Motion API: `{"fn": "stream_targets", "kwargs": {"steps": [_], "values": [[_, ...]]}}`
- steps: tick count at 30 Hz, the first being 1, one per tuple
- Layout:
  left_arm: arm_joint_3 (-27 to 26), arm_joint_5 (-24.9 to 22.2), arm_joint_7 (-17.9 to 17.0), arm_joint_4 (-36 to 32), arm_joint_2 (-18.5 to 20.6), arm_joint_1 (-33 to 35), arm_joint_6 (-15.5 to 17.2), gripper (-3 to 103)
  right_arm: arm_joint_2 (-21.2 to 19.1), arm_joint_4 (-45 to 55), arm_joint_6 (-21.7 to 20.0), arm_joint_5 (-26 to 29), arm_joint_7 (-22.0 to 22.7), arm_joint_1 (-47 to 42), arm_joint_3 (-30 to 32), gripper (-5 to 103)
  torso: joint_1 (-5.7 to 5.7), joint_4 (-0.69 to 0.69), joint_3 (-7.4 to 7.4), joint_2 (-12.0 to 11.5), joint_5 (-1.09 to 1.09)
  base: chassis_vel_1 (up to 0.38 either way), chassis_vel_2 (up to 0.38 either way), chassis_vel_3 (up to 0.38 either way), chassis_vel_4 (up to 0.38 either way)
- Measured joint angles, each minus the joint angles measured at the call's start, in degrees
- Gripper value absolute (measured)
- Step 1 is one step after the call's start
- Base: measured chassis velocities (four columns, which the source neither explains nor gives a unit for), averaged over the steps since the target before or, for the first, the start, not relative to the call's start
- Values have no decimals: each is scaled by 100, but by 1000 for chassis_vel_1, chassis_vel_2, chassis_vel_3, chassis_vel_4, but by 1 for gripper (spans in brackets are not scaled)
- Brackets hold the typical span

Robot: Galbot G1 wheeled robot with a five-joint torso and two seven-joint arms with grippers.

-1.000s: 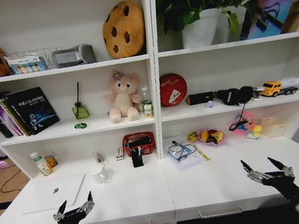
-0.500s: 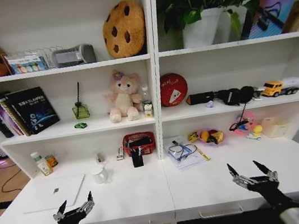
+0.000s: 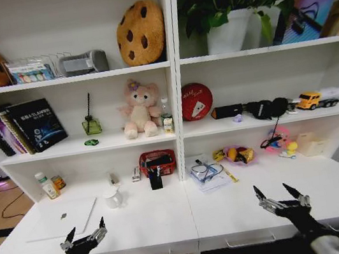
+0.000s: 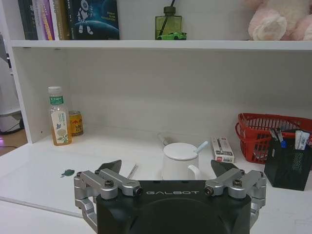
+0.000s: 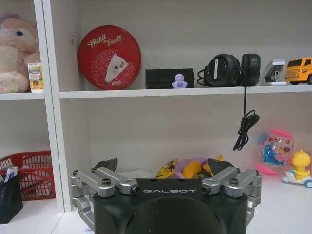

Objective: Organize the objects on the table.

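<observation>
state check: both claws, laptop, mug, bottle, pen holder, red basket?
left claw: open, empty, over the table's front edge
right claw: open, empty, over the table's right half
laptop: closed, flat
mug: upright, lid on
bottle: upright, capped
pen holder: upright, pens inside
red basket: upright, by the pen holder

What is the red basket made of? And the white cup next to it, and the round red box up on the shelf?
The red basket looks like plastic or coated wire: thin bars with gaps you can see through. The white cup seems glazed ceramic, smooth with a soft shine, though plastic is possible. The round red box is probably a painted metal tin, judging by its printed lid, but I can't be sure.
</observation>
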Motion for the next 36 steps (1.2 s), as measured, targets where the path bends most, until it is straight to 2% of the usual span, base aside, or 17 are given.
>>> {"fn": "stream_targets", "kwargs": {"steps": [16,29,31,36], "values": [[0,0,1,0,0,0,0,100,-5,-17,-5,7,-2,7,5,100,1,0,0,0,1,25,32,-27,-23],[-1,0,-2,0,0,0,0,100,-4,-22,-6,8,-7,8,7,100,1,0,0,0,-2,219,232,-231,-226],[-1,0,1,0,0,0,0,100,-4,-23,-6,8,-8,8,8,100,1,0,0,0,3,301,311,-297,-306],[0,0,3,0,0,0,0,100,-4,-23,-6,8,-11,8,9,100,1,0,0,0,-3,336,333,-336,-346]]}}
